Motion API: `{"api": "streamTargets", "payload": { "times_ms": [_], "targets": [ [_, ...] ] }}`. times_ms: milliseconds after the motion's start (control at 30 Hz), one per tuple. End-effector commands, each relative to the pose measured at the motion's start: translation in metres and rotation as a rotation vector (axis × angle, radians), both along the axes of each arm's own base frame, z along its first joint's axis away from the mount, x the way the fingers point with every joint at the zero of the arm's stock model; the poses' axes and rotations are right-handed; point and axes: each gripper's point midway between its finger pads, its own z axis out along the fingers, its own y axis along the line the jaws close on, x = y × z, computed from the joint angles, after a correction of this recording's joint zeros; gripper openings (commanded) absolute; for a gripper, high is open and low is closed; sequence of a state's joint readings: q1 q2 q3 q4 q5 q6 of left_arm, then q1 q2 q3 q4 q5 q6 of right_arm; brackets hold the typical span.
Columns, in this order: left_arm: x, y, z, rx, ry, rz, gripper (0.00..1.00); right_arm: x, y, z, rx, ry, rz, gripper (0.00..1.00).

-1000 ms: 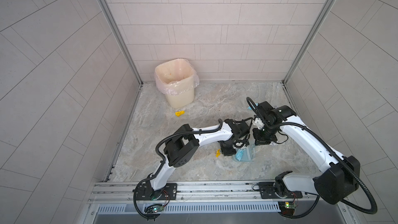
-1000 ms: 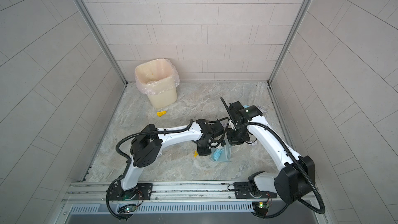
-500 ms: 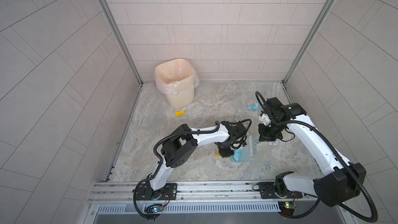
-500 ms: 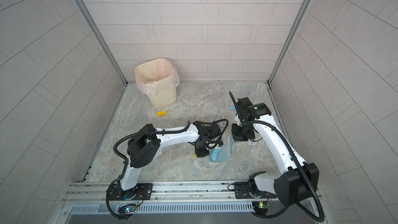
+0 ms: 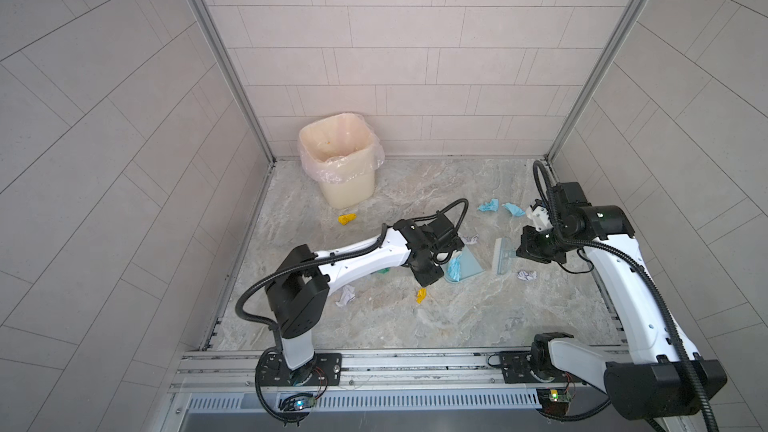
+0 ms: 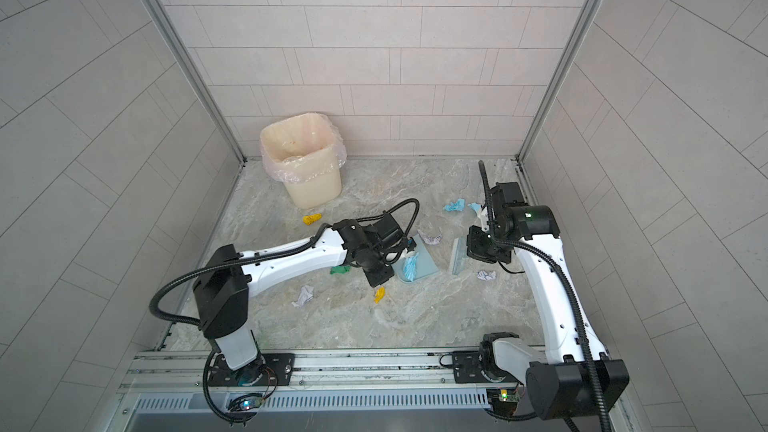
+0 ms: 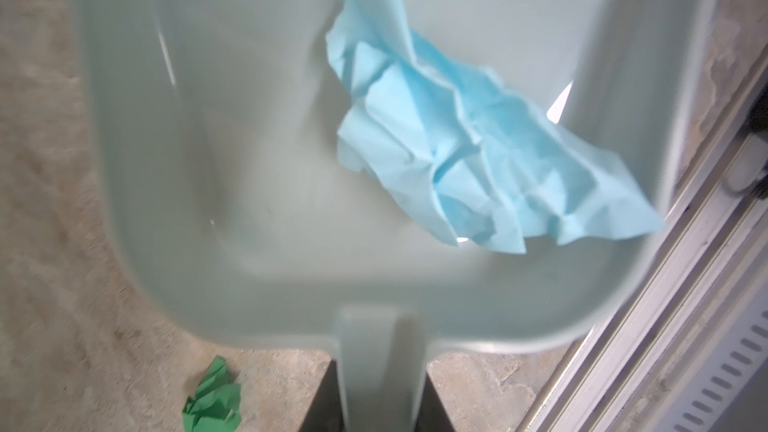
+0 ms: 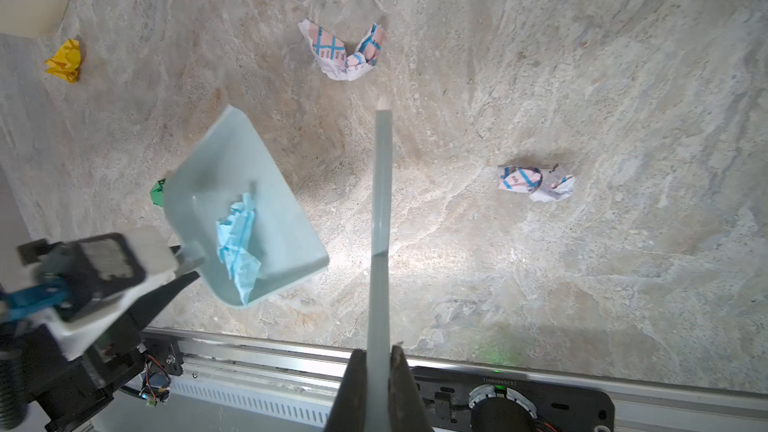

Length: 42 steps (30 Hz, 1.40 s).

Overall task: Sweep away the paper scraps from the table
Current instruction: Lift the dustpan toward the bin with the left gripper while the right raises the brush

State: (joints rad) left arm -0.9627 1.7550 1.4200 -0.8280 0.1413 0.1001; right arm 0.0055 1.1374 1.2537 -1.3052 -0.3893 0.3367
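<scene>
Left fingers: clamped on dustpan handle; blue scrap inside. Right fingers: pinching brush handle. Loose paper scraps on table.

Lined bin, dustpan, hand brush

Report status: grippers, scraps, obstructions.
Left gripper shut on dustpan, one blue scrap inside. Right gripper shut on brush. Other scraps loose on table. Left arm crowds green scrap.
</scene>
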Motion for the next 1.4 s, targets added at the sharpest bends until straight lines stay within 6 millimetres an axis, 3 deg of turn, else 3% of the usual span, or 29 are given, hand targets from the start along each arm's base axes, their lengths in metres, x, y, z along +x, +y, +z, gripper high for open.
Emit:
{"api": "streamTargets", "payload": {
  "times_ms": [0, 467, 767, 900, 1100, 1367],
  "targets": [
    [0.013, 0.018, 0.024, -0.015, -0.038, 0.123, 0.00, 0.000, 0.008, -0.005, 0.046, -0.031, 0.015, 0.00],
    [0.071, 0.101, 0.131, -0.081, -0.216, 0.568, 0.00, -0.001, 0.019, -0.017, 0.119, -0.016, 0.013, 0.00],
    [0.110, 0.183, 0.178, -0.088, -0.249, 0.854, 0.00, 0.003, 0.023, -0.013, 0.144, -0.035, 0.021, 0.00],
    [0.126, 0.230, 0.185, -0.034, -0.269, 0.986, 0.00, 0.004, 0.023, -0.010, 0.148, -0.046, 0.022, 0.00],
    [0.147, 0.284, 0.197, -0.014, -0.307, 1.135, 0.00, 0.003, 0.025, -0.008, 0.160, -0.051, 0.021, 0.00],
    [0.181, 0.330, 0.198, 0.105, -0.343, 1.208, 0.00, 0.001, 0.027, -0.010, 0.175, -0.043, 0.018, 0.00]
  ]
}}
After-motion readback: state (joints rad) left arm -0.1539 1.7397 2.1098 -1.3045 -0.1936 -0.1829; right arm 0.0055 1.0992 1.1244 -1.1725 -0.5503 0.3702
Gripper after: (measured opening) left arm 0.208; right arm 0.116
